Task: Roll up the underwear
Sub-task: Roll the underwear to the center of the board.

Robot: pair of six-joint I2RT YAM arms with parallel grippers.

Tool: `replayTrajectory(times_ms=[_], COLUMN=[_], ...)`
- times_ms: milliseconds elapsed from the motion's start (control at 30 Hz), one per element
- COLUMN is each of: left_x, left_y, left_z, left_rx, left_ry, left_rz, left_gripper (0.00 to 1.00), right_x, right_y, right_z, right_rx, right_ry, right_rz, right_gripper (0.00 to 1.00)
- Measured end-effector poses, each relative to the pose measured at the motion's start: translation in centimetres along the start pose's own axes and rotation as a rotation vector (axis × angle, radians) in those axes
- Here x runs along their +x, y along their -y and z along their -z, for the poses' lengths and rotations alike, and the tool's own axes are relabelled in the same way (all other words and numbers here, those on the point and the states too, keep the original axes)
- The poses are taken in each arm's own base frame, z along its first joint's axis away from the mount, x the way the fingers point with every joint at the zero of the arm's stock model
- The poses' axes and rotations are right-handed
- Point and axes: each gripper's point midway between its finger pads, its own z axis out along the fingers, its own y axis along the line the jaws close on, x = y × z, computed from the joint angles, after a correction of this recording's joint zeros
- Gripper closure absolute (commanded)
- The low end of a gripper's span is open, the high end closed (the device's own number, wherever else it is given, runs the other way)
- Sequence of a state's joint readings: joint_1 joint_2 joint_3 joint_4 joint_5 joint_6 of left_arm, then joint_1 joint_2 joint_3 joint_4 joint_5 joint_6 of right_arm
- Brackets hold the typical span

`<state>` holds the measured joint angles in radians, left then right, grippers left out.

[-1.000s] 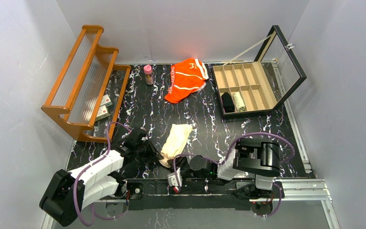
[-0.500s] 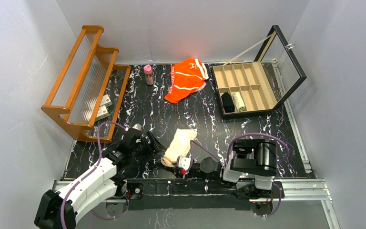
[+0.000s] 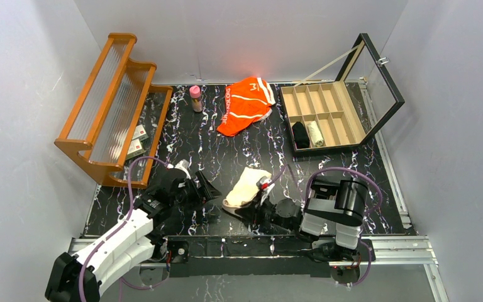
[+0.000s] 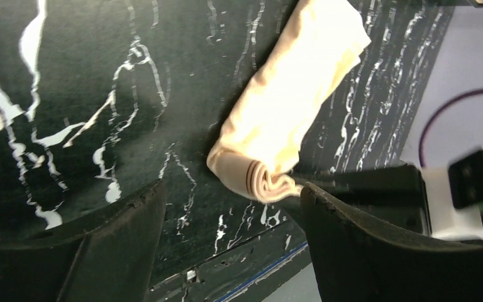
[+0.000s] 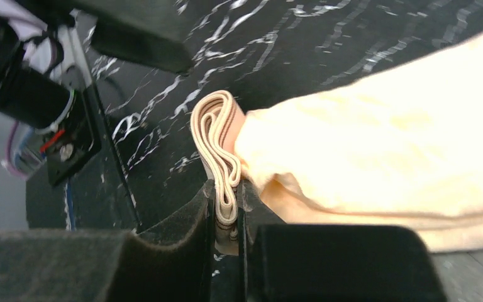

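The pale beige underwear (image 3: pixel 248 185) lies folded long near the front of the black marbled table, and its near end is doubled into a thick fold (image 4: pixel 258 179). My right gripper (image 5: pixel 226 195) is shut on that folded waistband edge, which stands upright between its pads; from above, the right gripper (image 3: pixel 245 205) sits at the cloth's near end. My left gripper (image 4: pixel 231 189) is open with nothing between its fingers. It hovers just left of the beige cloth, and in the top view the left gripper (image 3: pixel 202 187) is apart from it. The orange striped underwear (image 3: pixel 245 105) lies spread at the back.
A wooden rack (image 3: pixel 110 107) with small boxes stands at the left. A pink bottle (image 3: pixel 195 97) is beside it. An open compartment box (image 3: pixel 336 119) at the back right holds a black roll and a pale roll. The table's front rail (image 4: pixel 270 261) is close under the left gripper.
My left gripper opened and rose. My right gripper shut on the near end and carried it right and away from the front edge.
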<state>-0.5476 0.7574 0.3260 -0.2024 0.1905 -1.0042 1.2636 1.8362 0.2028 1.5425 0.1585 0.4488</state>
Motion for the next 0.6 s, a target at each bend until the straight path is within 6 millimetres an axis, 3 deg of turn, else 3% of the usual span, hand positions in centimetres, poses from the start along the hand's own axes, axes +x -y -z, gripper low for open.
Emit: replayTrajectory(times_ms=[200,433,600], left_x=[0.1,1.2,1.6], left_y=[1.4,0.9,0.9], left_z=[-0.3,-1.3,-2.3], left_rx=[0.078,0.078,0.087], left_ry=[-0.023,-0.103,-0.15], left_rz=[-0.078,-0.154,-0.183], left_gripper=[0.24,0.23,0.23], right_x=[-0.6,-0.1,-0.5], right_y=[3.6,4.5,4.9], right_z=[0.9,1.3,1.7], right_rx=[0.122,0.176,0.212], right_ry=[0.021,0.018,0.027], right_rz=[-0.336,-0.671,-0.81], right_gripper=[0.98,0.99,0.98])
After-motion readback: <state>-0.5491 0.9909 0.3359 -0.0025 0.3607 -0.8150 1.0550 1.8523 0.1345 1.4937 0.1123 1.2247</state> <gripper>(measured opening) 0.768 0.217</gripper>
